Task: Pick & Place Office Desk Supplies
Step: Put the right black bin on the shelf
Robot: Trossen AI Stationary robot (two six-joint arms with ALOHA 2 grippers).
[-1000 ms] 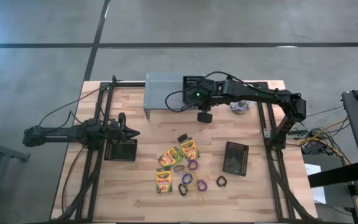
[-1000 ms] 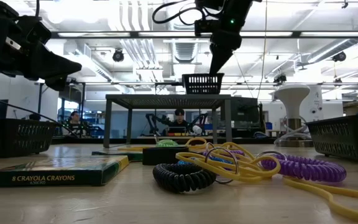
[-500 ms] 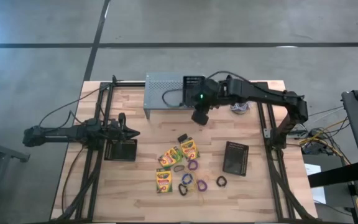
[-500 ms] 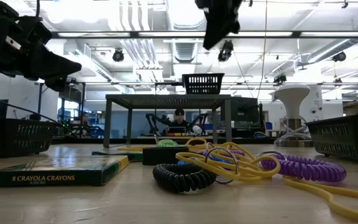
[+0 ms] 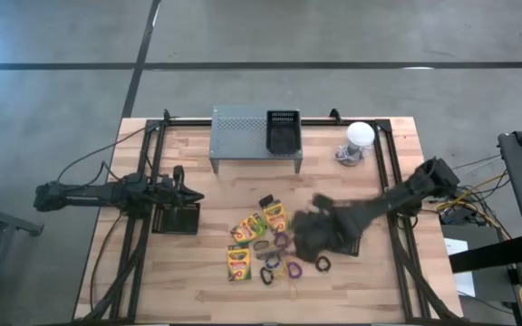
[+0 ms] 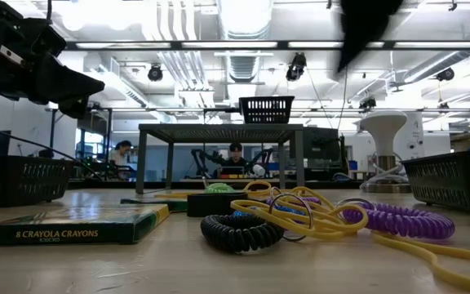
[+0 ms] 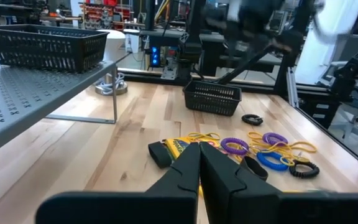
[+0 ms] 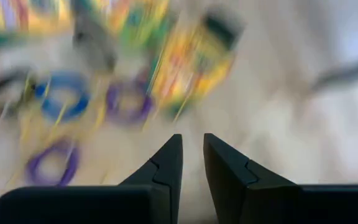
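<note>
On the pale wooden slatted table (image 5: 198,154) the grey perforated metal stand (image 5: 238,134) sits at the far edge, a small black mesh basket (image 5: 283,133) on its right end. The right gripper (image 5: 308,231) hangs above the centre-right, just right of the supplies, its dark fingers (image 8: 166,163) a narrow gap apart with nothing between, while the left gripper (image 5: 188,194) waits at the left, fingers (image 7: 185,171) pressed together. Near the centre lie the yellow-and-green crayon boxes (image 5: 276,215), with purple, blue and black elastic loops (image 5: 294,269) and thin yellow rubber bands (image 6: 300,214) on their near side.

Right gripper (image 5: 311,234) smeared by motion blur over the loops; outline indistinct. Crayon boxes (image 8: 194,59) and elastic loops (image 8: 64,102) blurred in right wrist view. Near-right yellow rubber band (image 6: 431,253) cut off by frame edge.
</note>
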